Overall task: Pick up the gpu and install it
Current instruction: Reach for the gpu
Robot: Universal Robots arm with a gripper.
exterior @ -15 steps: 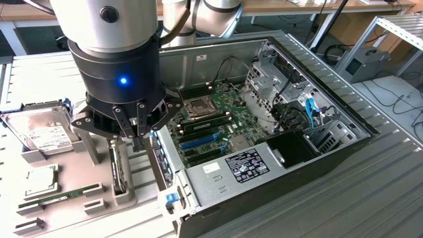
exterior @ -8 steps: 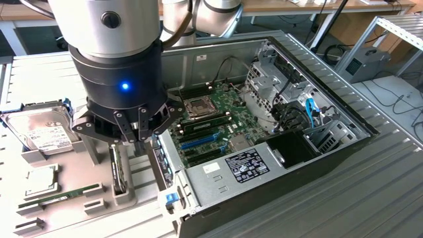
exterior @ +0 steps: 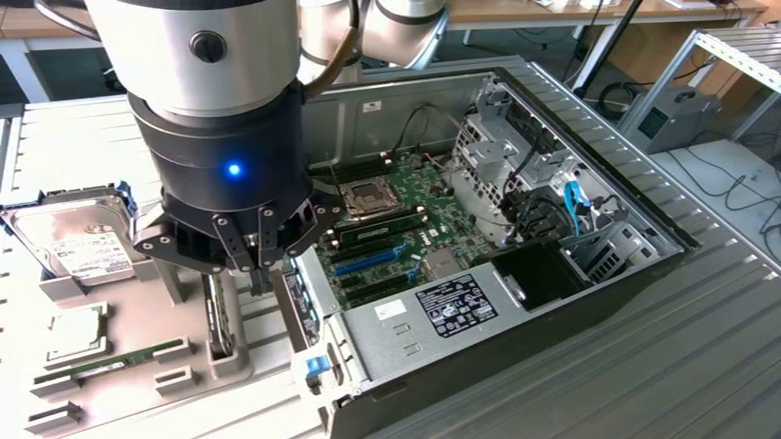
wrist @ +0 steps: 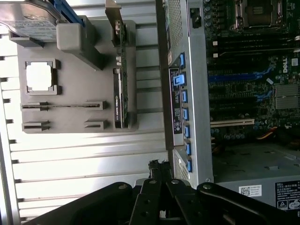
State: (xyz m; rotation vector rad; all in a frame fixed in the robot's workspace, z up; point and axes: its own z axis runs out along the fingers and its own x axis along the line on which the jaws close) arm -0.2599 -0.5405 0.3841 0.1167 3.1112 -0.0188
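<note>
The gripper (exterior: 259, 259) is hanging with its fingers pressed together and gripping nothing, well above the gap between the grey parts holder (exterior: 146, 315) and the open computer case (exterior: 573, 357). The gpu (exterior: 219, 320) is standing on edge in a slot on the holder's side nearest the case, well below the fingertips and off to the left of them, while the hard drive (exterior: 73, 240) is sitting at the holder's far end.

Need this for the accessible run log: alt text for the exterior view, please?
The arm's gripper, jaws shut and empty, hangs above the gap between the grey parts holder and an open computer case, off to one side of the gpu standing on edge in its slot. The holder also carries a hard drive, a processor chip and a memory stick.
</note>
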